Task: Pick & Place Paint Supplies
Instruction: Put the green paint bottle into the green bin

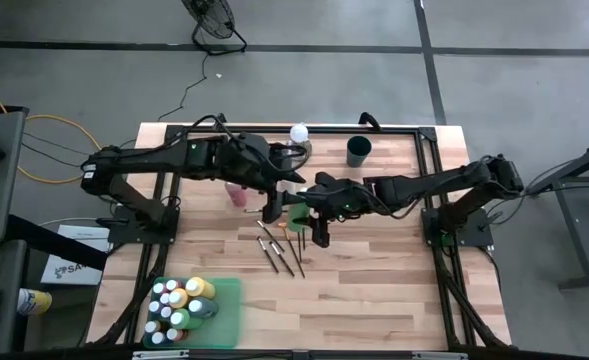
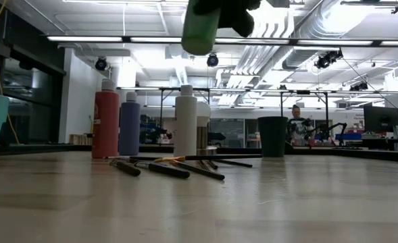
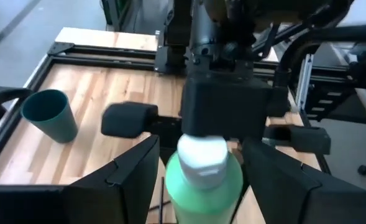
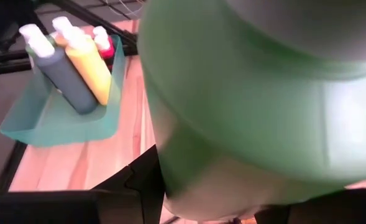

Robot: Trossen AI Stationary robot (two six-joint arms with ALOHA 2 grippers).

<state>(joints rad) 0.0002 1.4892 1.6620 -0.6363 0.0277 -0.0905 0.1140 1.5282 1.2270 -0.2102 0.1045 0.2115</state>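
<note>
A green paint bottle [image 1: 296, 213] with a white cap [image 3: 201, 158] hangs in the air over the table's middle, with my right gripper [image 4: 220, 208] shut on it. My left gripper [image 3: 201, 146] is open, one finger on each side of the bottle's cap end, and my right gripper shows just beyond it. Below, a pink bottle [image 2: 106, 121], a blue-purple bottle [image 2: 129, 125] and a white bottle [image 2: 185, 121] stand upright on the table. Several thin brushes [image 1: 279, 245] lie flat beside them. My right gripper holds the green bottle by its body [image 4: 170, 180] between its two fingers, coming level from the table's right side. The bottle fills the wrist view and hides the pads. It is lifted clear of the table and tilted, its rounded lower end [image 2: 199, 48] hanging free.
A teal tray [image 1: 229, 300] at the near left holds several capped bottles. A dark green cup [image 1: 359, 150] and a white-lidded jar [image 1: 299, 132] stand at the far edge. A black frame [image 1: 429, 170] borders the wooden table. Bare wood lies at the near right.
</note>
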